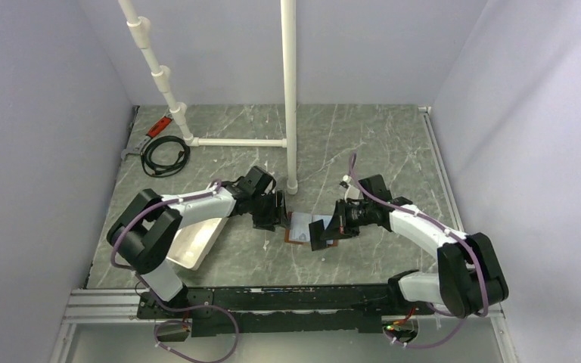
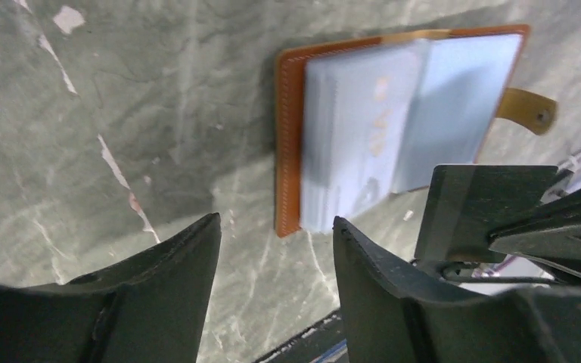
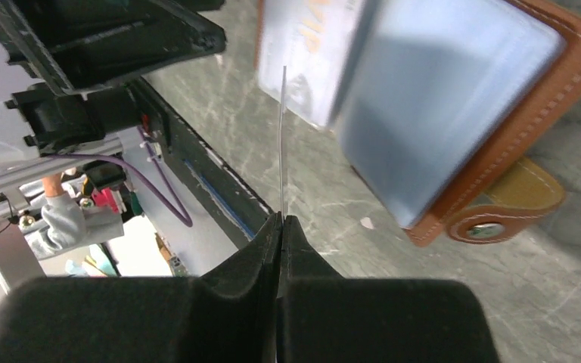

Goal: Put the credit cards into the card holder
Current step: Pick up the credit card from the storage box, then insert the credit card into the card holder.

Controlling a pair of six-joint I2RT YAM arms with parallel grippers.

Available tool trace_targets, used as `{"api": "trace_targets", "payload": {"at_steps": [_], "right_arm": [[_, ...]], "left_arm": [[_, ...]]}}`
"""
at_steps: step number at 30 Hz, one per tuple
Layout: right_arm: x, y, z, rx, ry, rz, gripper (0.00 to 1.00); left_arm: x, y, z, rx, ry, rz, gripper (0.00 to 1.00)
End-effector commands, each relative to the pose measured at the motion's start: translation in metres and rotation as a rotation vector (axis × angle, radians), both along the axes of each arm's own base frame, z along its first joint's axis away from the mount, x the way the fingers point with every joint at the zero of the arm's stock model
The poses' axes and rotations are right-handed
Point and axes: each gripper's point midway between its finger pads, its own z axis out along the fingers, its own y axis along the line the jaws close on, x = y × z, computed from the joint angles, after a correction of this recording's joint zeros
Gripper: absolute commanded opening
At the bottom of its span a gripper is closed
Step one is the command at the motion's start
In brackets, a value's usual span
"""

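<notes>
- The card holder (image 2: 287, 151) lies open and flat on the table (image 2: 121, 113), between the two claws
- Pale blue plastic pocket pages lie on it, too blurry to tell if cards sit in them
- The right claw (image 3: 281, 221) is pressed together, pinching one thin card (image 3: 284, 136); I see its thin edge and its broad black face
- The left claw (image 2: 276, 227) is spread, holds nothing, and hovers just beside the holder
- To do this well, I think the right claw should tip the card flat, line it up with a pocket and slide it in slowly
- The left claw could press the holder down so it stays put
- The claws are close together, so they might bump; there is open table on the holder's far side
</notes>
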Motion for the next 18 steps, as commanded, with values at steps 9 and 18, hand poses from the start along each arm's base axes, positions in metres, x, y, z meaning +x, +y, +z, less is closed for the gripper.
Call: {"api": "trace_targets", "payload": {"at_steps": [9,18], "right_arm": [[0.011,-0.007,-0.023,0.027,0.009,-0.007,0.0],[0.018,-0.006,-0.028,0.046,0.011,-0.005,0.0]], "left_arm": [[0.008,-0.011,-0.027,0.07,-0.048,-0.035,0.82],[0.006,0.002,-0.052,0.182,0.013,0.021,0.7]]}}
